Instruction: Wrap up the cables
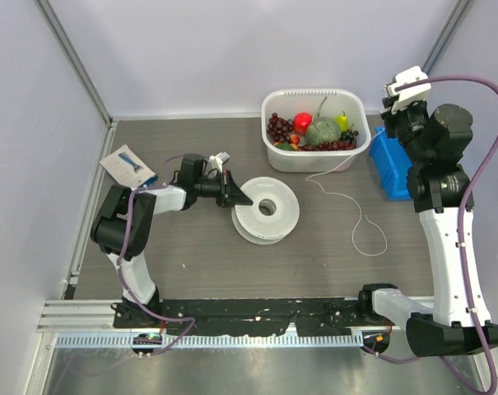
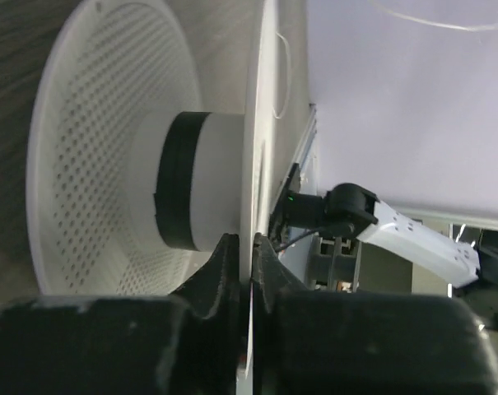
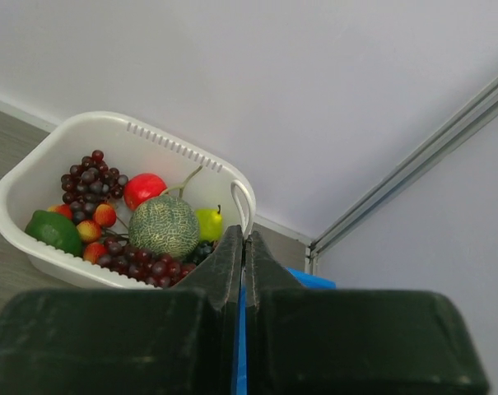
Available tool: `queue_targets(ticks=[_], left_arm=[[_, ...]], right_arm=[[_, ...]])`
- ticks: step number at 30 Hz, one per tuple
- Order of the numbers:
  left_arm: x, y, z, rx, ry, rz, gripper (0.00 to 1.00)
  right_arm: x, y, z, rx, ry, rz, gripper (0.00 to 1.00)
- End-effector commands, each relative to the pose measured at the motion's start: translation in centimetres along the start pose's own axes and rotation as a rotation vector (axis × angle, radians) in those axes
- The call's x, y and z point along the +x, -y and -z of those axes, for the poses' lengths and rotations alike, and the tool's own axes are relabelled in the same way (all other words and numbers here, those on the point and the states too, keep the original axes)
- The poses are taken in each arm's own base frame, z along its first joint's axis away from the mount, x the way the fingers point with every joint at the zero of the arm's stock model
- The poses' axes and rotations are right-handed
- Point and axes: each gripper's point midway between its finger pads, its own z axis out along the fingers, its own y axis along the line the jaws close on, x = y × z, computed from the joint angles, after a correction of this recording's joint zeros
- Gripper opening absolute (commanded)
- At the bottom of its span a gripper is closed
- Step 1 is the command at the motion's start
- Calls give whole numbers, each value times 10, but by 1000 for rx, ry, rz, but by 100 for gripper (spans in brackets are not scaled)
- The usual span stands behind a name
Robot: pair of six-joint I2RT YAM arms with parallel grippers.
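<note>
While part of the cord lies loose on the table right of the spool, curling from the basket toward the near edge, I see open floor in front of both. The left wrist view shows the left gripper pinching the spool's thin flange. The right gripper is closed on the white cord, raised by the basket, which holds grapes, a melon and other fruit.

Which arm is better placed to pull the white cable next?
Right. The left gripper is shut on the spool rim, while the cable lies toward the right side, and the right gripper is shut on the cable.
</note>
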Motion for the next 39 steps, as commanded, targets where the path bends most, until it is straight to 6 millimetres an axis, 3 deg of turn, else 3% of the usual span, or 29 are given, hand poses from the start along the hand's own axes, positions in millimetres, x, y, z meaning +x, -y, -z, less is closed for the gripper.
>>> queue_targets(ticks=[1,5,7,11,16,19,22,24,29,35,39], left_arm=[[-11,34,16,8,79,-184,0],[-6,61,39,-52,73,-357,0],[10,67,52,-87,29,-414,0],[45,86,75,-152,-93,-693,0],[71,86,89,-308,-157,-1029,0],[96,89,87,-294,-232,-1214,0],[107,86,88,-306,-293,-1369,0],[108,84,89,-315,-340,-1423,0],[106,87,85,-317,-377,-1463,0],[112,82,82,-303,-404,-1530,1],[114,80,83,-305,-426,-1521,21]], right_arm=[[-7,-1,4,-3,34,-13,1],[-4,-10,3,-39,32,-54,1],[-2,-20,3,-82,30,-74,1],[11,-50,8,-225,3,-109,1],[22,-77,12,-347,-25,-176,1],[33,-86,11,-370,-46,-209,1],[37,-97,16,-420,-55,-240,1],[41,-109,22,-475,-70,-274,1],[67,-161,49,-646,-153,-309,1],[71,-191,67,-768,-180,-304,1],[73,-200,69,-801,-195,-296,1]])
